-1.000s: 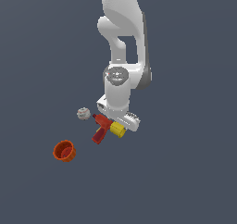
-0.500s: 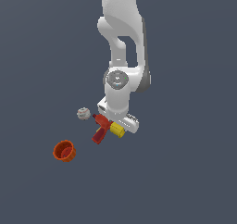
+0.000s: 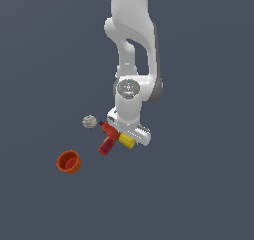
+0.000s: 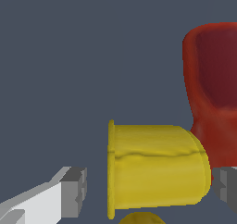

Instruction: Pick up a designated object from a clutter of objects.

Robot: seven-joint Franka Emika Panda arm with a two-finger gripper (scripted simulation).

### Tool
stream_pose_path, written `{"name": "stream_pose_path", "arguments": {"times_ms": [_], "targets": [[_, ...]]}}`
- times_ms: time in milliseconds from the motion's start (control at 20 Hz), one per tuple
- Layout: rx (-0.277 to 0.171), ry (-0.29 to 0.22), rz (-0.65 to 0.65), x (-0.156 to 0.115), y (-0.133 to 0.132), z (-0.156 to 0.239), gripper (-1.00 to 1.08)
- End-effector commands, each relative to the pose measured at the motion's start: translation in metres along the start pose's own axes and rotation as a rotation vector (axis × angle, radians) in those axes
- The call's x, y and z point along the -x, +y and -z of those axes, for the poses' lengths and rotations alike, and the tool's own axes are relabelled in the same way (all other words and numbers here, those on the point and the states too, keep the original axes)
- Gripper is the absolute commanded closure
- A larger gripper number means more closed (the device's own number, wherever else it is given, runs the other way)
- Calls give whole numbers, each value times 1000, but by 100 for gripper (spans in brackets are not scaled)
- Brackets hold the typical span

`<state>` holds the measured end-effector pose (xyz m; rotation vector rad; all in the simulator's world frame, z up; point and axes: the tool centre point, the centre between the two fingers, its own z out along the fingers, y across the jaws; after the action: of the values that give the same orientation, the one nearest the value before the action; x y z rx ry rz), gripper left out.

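The yellow cup (image 3: 126, 141) lies on its side next to the red toy drill (image 3: 108, 138). My gripper (image 3: 129, 137) is low over it. In the wrist view the cup (image 4: 157, 167) lies between my open gripper's (image 4: 152, 188) two grey fingertips, one (image 4: 74, 190) a short gap from its rim, the other (image 4: 227, 186) close by its base. The jaws stand on either side of it, not closed on it. The drill's red body (image 4: 213, 79) touches the cup's base end. A small rounded yellow shape (image 4: 143, 217) peeks out beside the cup, likely the little yellow ball.
The white-grey ball (image 3: 89, 121) lies just beyond the drill toward the exterior view's left. The orange-red cup (image 3: 69, 161) stands upright further to the exterior view's left and nearer the camera. The floor is plain dark grey.
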<state>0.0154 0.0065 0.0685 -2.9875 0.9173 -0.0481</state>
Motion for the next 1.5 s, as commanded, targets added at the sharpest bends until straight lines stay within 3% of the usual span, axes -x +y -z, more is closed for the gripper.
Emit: {"name": "stream_pose_path", "arguments": {"times_ms": [0, 450, 500, 750, 1050, 1450], "targets": [[25, -25, -9, 3, 14, -23, 108], [25, -25, -9, 3, 14, -23, 108], [-4, 17, -9, -12, 4, 0, 108], [-3, 16, -9, -13, 9, 6, 108], [-1, 12, -9, -20, 25, 30, 108], [3, 4, -9, -35, 65, 91, 108]]}}
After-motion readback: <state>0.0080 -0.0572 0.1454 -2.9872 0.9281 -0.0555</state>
